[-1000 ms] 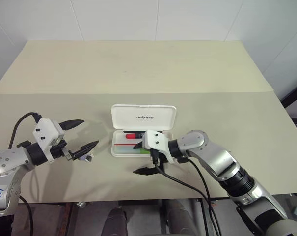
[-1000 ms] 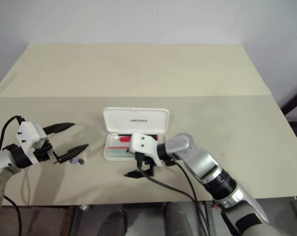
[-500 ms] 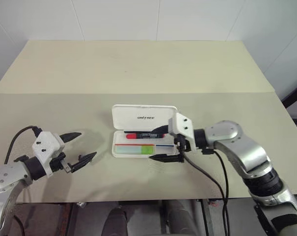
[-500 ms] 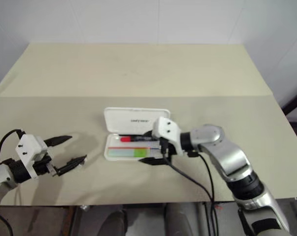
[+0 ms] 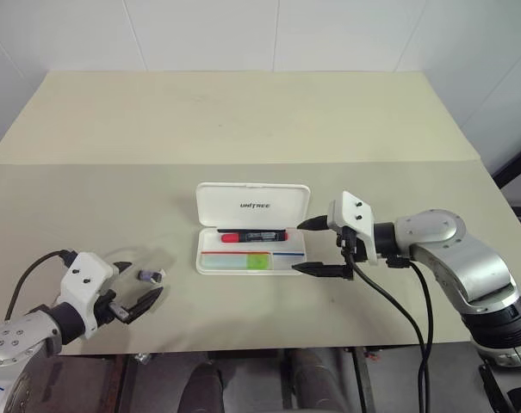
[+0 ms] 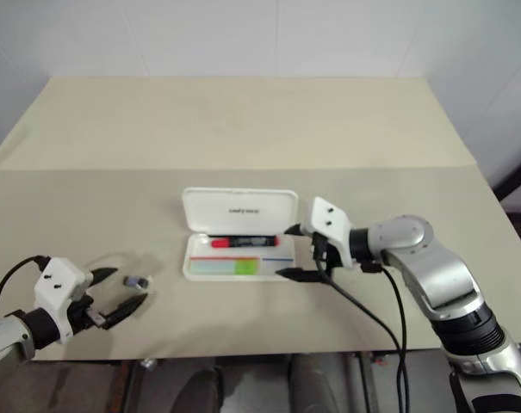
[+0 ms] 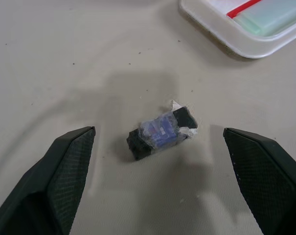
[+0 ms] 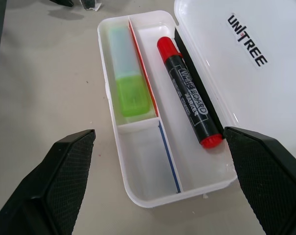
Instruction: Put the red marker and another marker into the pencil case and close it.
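Both markers lay inside the pencil case [image 5: 252, 255], just ahead of the right claw [image 5: 316, 247], whose fingers stood spread and empty. I'd nudge the upright lid [image 5: 252, 205] from behind, pressing evenly until it latched.

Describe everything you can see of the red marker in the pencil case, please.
The red marker is a short, thick whiteboard marker with a black barrel, white "WHITEBOARD MARKER" lettering, a red cap and a red end plug. It looks like smooth plastic, and the cap is on. It lies flat in the compartment of the open white pencil case nearest the hinged lid, lengthwise beside the hinge, apart from the green highlighter across the divider. No end effector touches it.
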